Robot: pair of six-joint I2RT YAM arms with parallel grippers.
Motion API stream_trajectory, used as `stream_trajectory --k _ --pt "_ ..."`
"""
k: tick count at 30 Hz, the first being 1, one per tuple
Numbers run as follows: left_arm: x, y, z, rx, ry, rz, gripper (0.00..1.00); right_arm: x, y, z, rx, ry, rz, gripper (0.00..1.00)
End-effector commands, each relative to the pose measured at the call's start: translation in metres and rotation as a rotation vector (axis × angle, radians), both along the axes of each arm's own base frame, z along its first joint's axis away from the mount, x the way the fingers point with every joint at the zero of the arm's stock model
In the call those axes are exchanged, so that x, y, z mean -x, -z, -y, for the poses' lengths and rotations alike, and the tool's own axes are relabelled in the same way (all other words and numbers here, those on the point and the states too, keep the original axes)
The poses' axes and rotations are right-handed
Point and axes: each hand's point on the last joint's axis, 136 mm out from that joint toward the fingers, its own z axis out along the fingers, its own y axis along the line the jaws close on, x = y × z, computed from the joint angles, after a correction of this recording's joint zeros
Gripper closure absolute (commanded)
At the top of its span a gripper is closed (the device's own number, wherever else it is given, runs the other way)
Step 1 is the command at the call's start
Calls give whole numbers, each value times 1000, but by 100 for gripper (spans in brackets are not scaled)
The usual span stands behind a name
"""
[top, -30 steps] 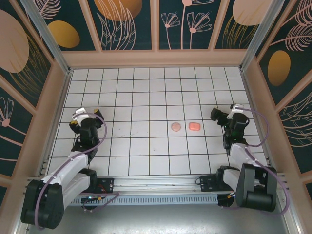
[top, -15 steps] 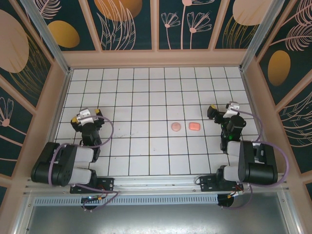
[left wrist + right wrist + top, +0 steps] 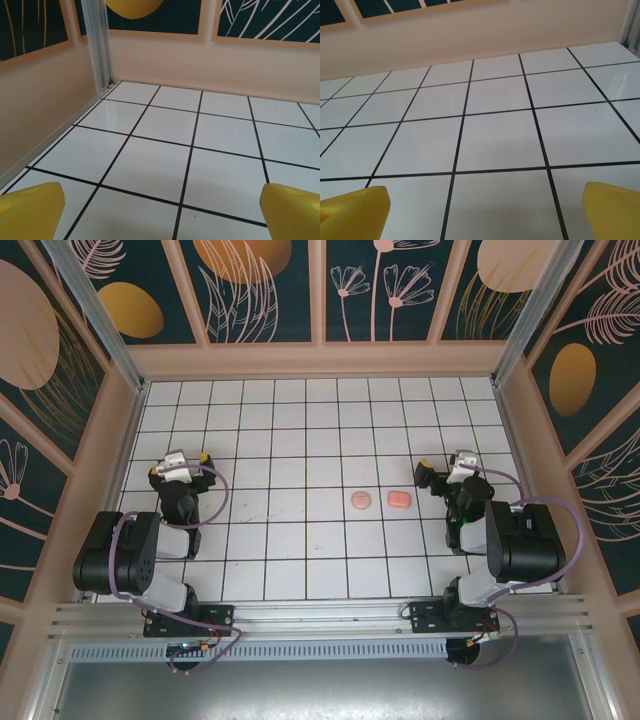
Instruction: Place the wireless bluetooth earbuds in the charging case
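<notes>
Two open, empty hands (fingers spread wide) flank the charging case [image 3: 399, 499], the right hand [image 3: 445, 473] nearer than the left hand [image 3: 178, 464], seemingly so it can reach first.

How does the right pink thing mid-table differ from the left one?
The charging case is a deeper salmon; the round disc is paler pink. The case is a rounded rectangle, the disc circular. The case lies to the disc's right. Both are small, on the white tiles, not touching.

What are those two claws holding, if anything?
Nothing. The left gripper and right gripper are open and empty; the charging case lies on the tiles.
</notes>
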Motion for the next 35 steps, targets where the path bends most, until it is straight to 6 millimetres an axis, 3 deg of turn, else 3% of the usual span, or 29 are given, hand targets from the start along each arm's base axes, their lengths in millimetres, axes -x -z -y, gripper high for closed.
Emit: stream_trajectory --k 1,35 --pt "-5 -9 4 15 26 34 1 -6 -18 0 7 -7 67 1" --pt "-5 -10 4 17 27 33 1 -7 -17 0 15 6 64 1"
